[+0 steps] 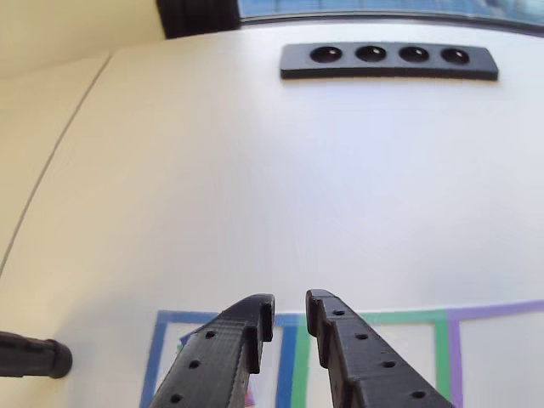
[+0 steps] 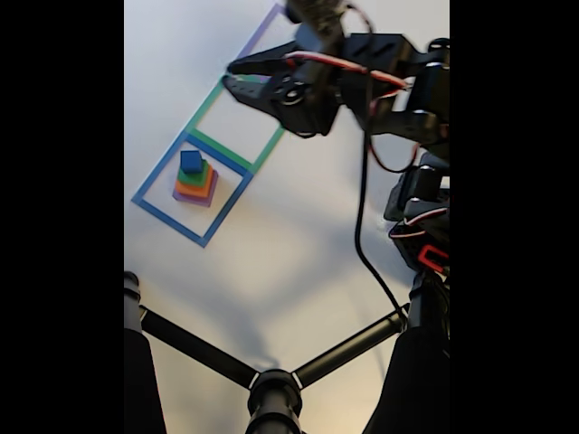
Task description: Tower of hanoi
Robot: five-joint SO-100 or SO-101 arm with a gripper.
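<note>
- The pincer point(image 1: 290, 316) is seen from behind in the other view, its two black perforated fingers point(image 1: 223, 350) set slightly apart with a narrow gap between the tips and nothing held between them.
- In the fixed view the pincer point(image 2: 237, 77) is held above the worktop point(image 2: 298, 244), over the green taped square point(image 2: 237, 122), empty.
- A stack of coloured blocks point(image 2: 195, 179) is seen in the fixed view inside the blue taped square point(image 2: 192, 188): a purple block at the bottom, then orange, then green, with a small blue one on top.
- The stack is well apart from the pincer, in the square next to the one beneath it.
- A purple taped outline point(image 2: 268, 25) adjoins the green square on its far side.
- A black bar with four round holes point(image 1: 388, 60) lies flat on the white worktop point(image 1: 272, 187) near the top of the other view.
- Black tripod legs point(image 2: 271, 384) cross the bottom of the fixed view.
</note>
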